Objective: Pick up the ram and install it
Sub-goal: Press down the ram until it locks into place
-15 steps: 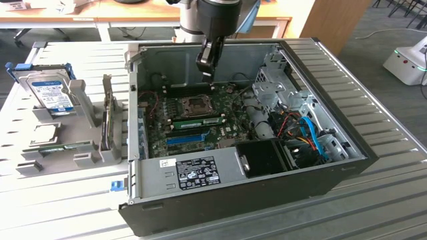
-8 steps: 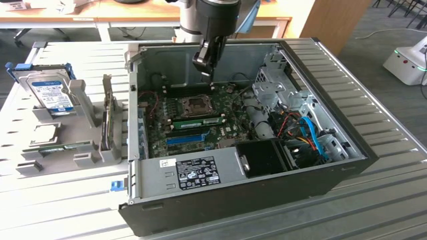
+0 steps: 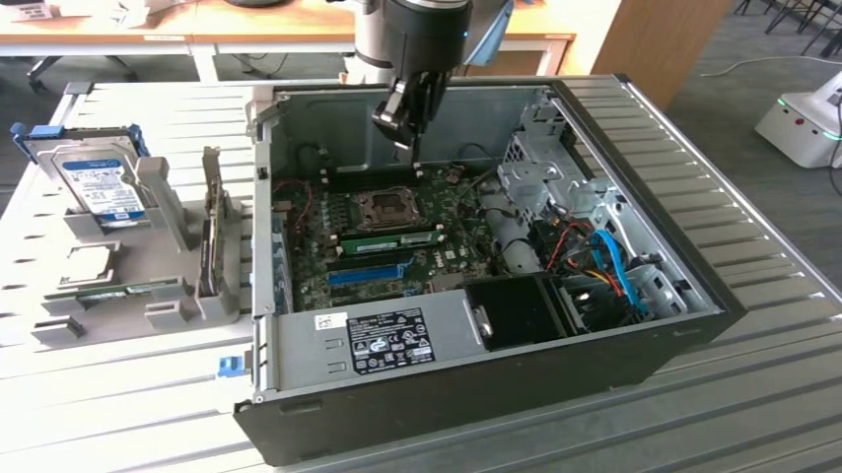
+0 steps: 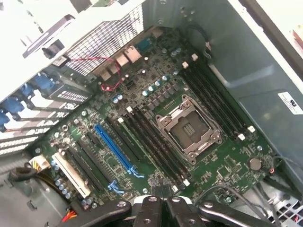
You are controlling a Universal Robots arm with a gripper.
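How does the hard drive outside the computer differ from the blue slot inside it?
The hard drive is boxy and silver; the blue slot is long and narrow. The hard drive stands upright in a rack beside the case; the blue slot lies flat on the motherboard. Both show blue.

Slatted white table [image 3: 736, 394], wooden desks [image 3: 263, 25] behind, grey carpet [image 3: 736, 59]

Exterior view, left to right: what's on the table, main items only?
Hard drive with its blue label in a grey holder → upright grey stand → open computer case with the motherboard inside, gripper hanging shut above it → blue cables inside the case's right end.
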